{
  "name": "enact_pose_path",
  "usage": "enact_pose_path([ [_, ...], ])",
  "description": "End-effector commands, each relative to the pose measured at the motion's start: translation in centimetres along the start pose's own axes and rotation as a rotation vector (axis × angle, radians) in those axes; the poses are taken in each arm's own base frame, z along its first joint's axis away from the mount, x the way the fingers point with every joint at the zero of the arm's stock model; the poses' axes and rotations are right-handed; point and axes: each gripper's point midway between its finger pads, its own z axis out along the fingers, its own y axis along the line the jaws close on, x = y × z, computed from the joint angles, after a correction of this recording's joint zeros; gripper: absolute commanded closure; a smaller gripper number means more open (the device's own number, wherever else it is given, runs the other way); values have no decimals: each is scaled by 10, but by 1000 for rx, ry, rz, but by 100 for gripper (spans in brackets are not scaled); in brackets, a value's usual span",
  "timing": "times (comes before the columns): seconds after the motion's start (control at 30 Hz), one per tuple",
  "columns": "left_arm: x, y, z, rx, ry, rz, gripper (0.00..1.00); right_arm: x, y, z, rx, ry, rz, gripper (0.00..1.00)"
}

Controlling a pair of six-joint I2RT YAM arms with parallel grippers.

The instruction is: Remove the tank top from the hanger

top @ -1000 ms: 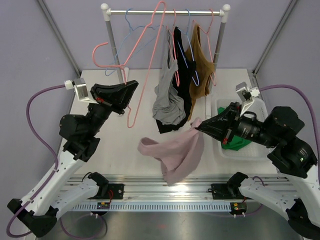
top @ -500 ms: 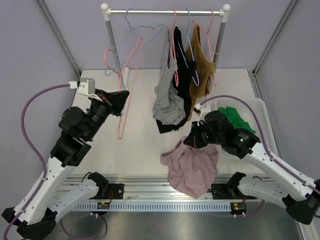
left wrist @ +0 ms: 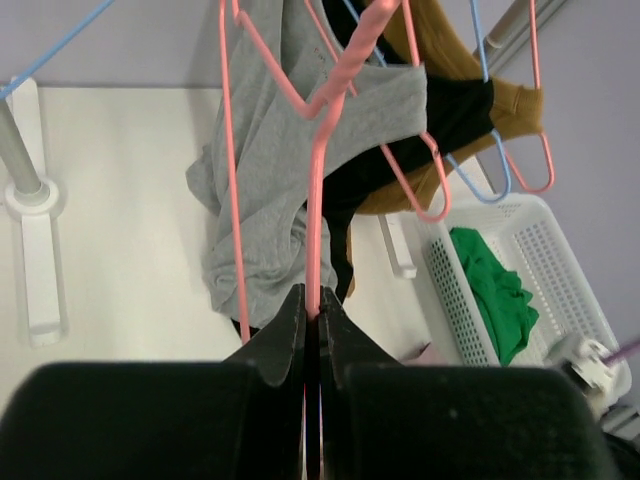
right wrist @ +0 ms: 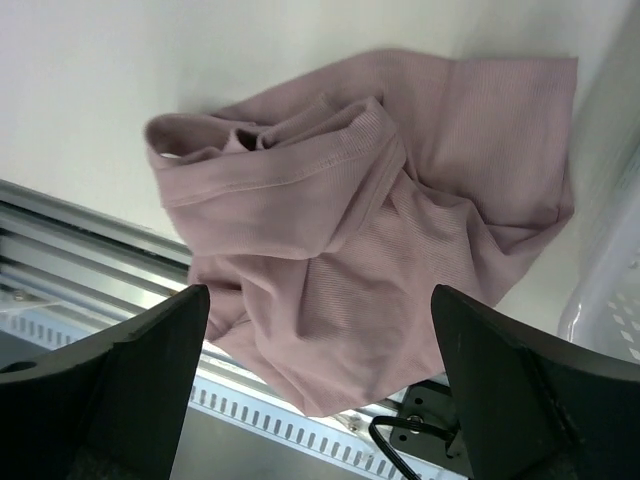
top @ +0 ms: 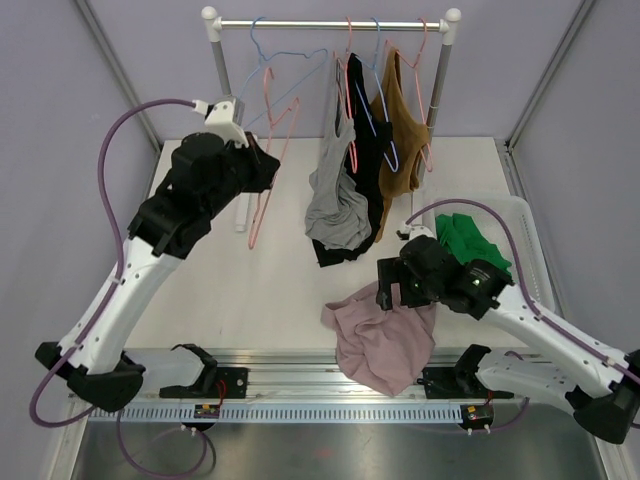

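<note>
The pink tank top lies crumpled at the table's front edge and partly hangs over the metal rail; it is off the hanger. My right gripper hovers just above it, open. In the right wrist view the tank top fills the space below the spread fingers of the right gripper, which holds nothing. The bare pink hanger hangs from my raised left gripper, its hook below the rack rail. In the left wrist view the left gripper is shut on the hanger wire.
A clothes rack at the back carries grey, black and brown garments and a blue hanger. A white basket with green cloth stands at the right, close to my right arm.
My right gripper opened and let go of the tank top, which now rests at the front edge. My left arm moved lower with the bare pink hanger.
</note>
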Motion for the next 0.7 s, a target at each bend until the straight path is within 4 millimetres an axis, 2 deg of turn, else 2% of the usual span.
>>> enact_pose_path([
  [0.0,-38,-6,13,-26,-43,9,100,-32,10,-42,-77,-164,21,0],
  [0.07,-49,-2,24,-30,-30,5,100,-34,18,-53,-142,-187,20,1],
  [0.1,-54,-8,39,-2,-18,3,100,-35,22,-56,-168,-196,18,0],
  [0.13,-61,-10,43,7,-23,13,100,-34,25,-61,-201,-208,14,1],
  [0.17,-66,-4,52,-10,-24,9,100,-31,31,-63,-243,-199,4,0],
  [0.2,-57,0,71,-14,22,12,100,-33,35,-66,-272,-214,3,0],
  [0.23,-78,-6,72,6,-17,15,100,-31,37,-69,-296,-226,0,0],
  [0.27,-84,2,79,-15,-21,7,100,-30,39,-71,-315,-227,-3,0],
  [0.3,-77,3,97,5,18,5,100,-30,38,-73,-320,-235,-3,0],
  [0.33,-92,-2,97,28,-16,6,100,-31,38,-76,-327,-245,-2,0],
  [0.43,-106,1,119,58,-58,16,100,-32,39,-80,-337,-259,-4,1],
  [0.53,-115,11,135,63,-84,4,100,-31,38,-79,-335,-257,-7,0],
  [0.57,-116,24,147,41,-84,-9,100,-28,42,-79,-354,-239,-13,0],
  [0.67,-118,49,161,-2,-79,-52,100,-25,43,-76,-359,-226,-9,1],
])
